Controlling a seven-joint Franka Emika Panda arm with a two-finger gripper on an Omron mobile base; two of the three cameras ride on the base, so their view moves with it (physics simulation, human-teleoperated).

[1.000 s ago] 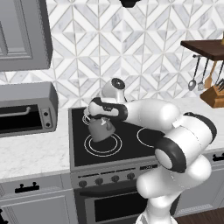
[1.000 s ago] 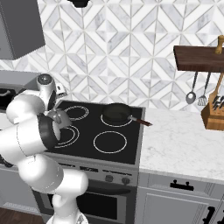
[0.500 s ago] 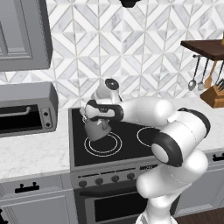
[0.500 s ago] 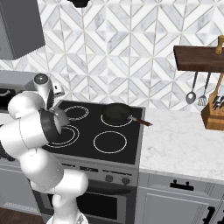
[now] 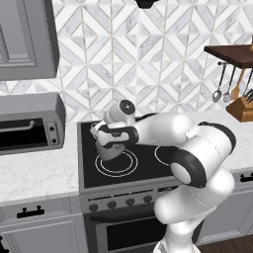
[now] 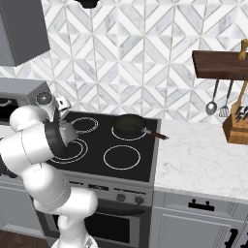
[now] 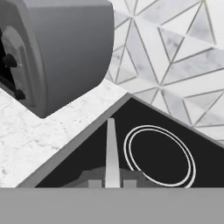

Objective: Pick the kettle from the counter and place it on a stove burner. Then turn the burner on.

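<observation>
Honestly, that metal kettle (image 5: pixel 109 149) looks rigid, slick and light; the gripper (image 5: pixel 105 139) is pinched tight on its thin wire handle (image 7: pixel 111 151), the sensible grab spot.

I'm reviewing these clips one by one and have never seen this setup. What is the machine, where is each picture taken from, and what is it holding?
It is a white robot arm on a driving base, in a rendered kitchen. Two pictures come from cameras on the base, behind the arm to its left and right; the third looks along the hand. The hand is shut on the kettle by its wire handle, over the stove burner on the black cooktop. A black frying pan sits on a back ring. A toaster oven stands on the counter.
</observation>
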